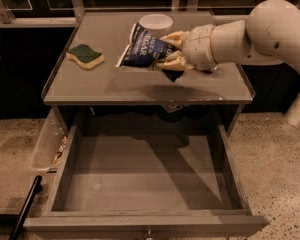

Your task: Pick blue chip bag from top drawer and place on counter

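Observation:
The blue chip bag (144, 49) is a crinkled navy foil bag with white lettering. My gripper (166, 50) is shut on its right end and holds it a little above the middle of the counter (115, 81), with the arm reaching in from the right. The bag's shadow falls on the counter below it. The top drawer (140, 179) is pulled wide open below the counter and its flat grey bottom is bare. The red soda can is hidden behind my arm.
A green sponge (85, 55) lies on the counter's left side. A white bowl (156, 22) stands at the counter's back, just behind the bag. A clear plastic bin (49, 144) with snacks hangs to the left of the drawer. A black bar (25, 209) lies at the lower left.

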